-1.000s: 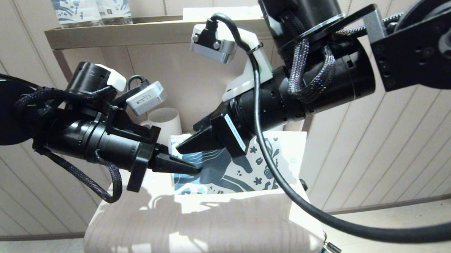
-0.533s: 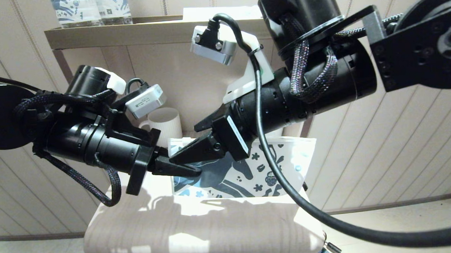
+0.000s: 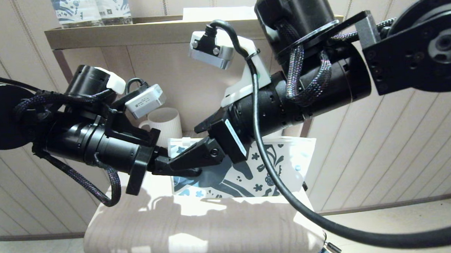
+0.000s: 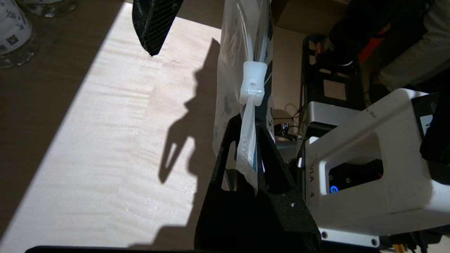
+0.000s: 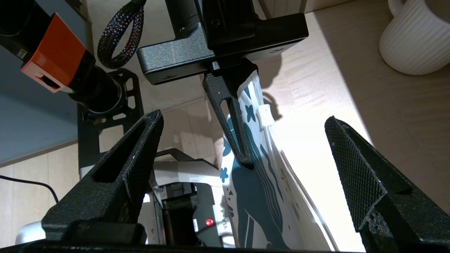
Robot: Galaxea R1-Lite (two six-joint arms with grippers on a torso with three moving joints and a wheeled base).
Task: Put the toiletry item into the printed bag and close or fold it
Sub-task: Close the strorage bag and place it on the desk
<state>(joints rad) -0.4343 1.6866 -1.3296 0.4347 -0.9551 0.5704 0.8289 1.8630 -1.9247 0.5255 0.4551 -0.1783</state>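
Observation:
The printed bag [image 3: 250, 171], whitish with a dark blue horse, hangs upright on edge above the table [image 3: 199, 226]. My left gripper [image 3: 189, 170] is shut on its left end, just below the white zip slider [image 4: 252, 82]. In the left wrist view the bag [image 4: 246, 140] is pinched flat between the two black fingers. My right gripper [image 3: 182, 146] stands open, its fingers [image 5: 355, 168] spread wide on either side of the bag [image 5: 260, 182] and touching nothing. The toiletry item shows in no view.
A white ribbed mug [image 3: 166, 123] stands on the table behind the bag, close to the left gripper. A shelf [image 3: 130, 31] above carries blue-printed bottles [image 3: 91, 8] and a white sheet. Panelled walls close in both sides.
My right gripper has spread its jaws wide and let go of the bag's top edge. The bag hangs much as before. The left gripper keeps its hold.

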